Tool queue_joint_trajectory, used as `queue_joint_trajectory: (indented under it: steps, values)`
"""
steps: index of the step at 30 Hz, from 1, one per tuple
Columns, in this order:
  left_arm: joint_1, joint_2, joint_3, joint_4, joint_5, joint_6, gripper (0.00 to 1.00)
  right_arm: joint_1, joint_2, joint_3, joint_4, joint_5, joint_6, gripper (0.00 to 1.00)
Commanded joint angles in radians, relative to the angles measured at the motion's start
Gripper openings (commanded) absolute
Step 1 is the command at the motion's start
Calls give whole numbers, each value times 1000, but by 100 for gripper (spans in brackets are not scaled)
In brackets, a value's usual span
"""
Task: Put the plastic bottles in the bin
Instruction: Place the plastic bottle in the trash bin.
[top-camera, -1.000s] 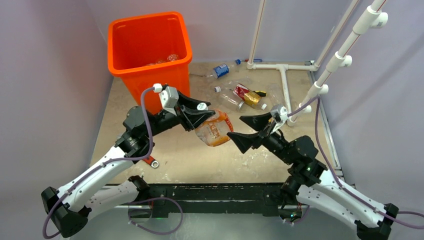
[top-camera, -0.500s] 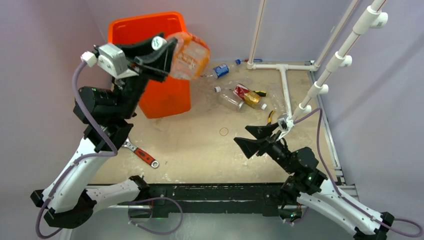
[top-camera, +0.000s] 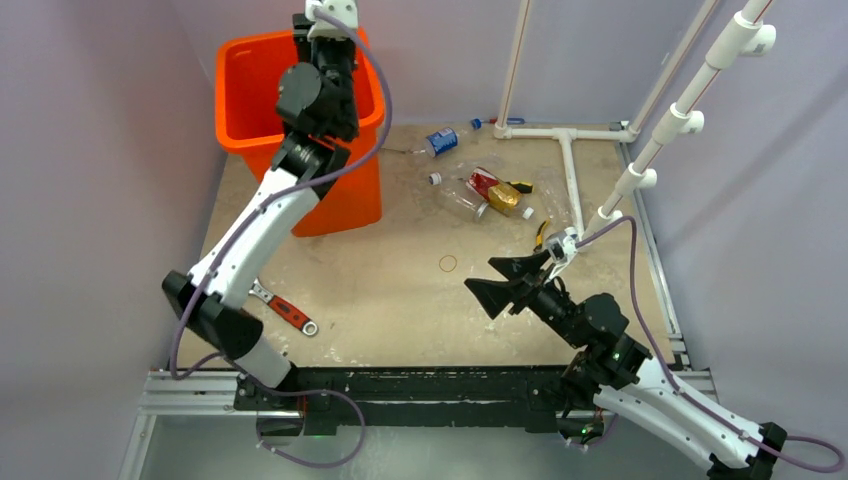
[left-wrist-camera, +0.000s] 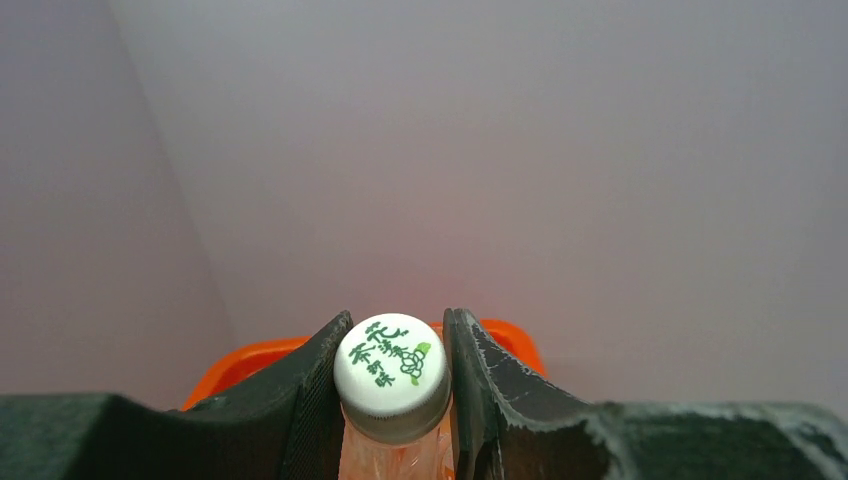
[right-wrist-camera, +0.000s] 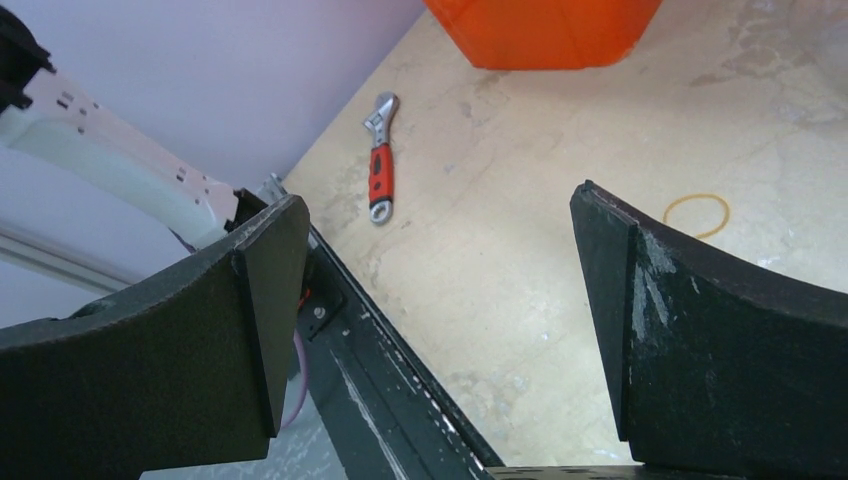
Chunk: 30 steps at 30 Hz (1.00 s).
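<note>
orange-tinted bottle: clear plastic, round white cap, green print | left gripper: clamped on neck over bin | right gripper: jaws apart

Beige table, scuffed. Bin stands far left. Wrench front left. Rubber band mid-table. Bottles clustered at back, just right of centre, beside pipe frame.

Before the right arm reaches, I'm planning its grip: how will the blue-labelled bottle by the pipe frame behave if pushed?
The blue-labelled bottle lies on its side, so a push will probably roll it. It looks clear and empty, so likely light and easily dented.
</note>
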Motion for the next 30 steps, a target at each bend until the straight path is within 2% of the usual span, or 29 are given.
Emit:
queue_joint_trajectory:
  steps: [1,5,12,13,16,17,18,19,26,30]
  values:
    - [194,69,76,71,-96,-89,0,3,-8,27,-40,-2,-5,99]
    - [306,118,46,-5,-78,-263,0,3,-25,10,-58,-16,12,99]
    - [368,203,22,-96,22,-381,0,3,-32,2,-85,-5,-1,99]
    - [370,212,34,-117,40,-389,4,3,-31,-1,-83,0,-3,99]
    - [371,247,104,-177,44,-397,51,3,-27,-15,-63,-1,-10,99]
    - [371,251,124,-185,38,-396,63,3,-22,-16,-59,-5,-14,99]
    - [371,250,136,-186,35,-395,71,3,-16,-15,-59,-6,-22,99]
    - [371,249,148,-190,37,-393,74,3,-9,-11,-64,-6,-25,99]
    - [370,201,142,-221,59,-421,75,3,11,1,-70,3,-33,99]
    - [354,124,166,-313,97,-523,73,3,0,-1,-74,29,-19,99]
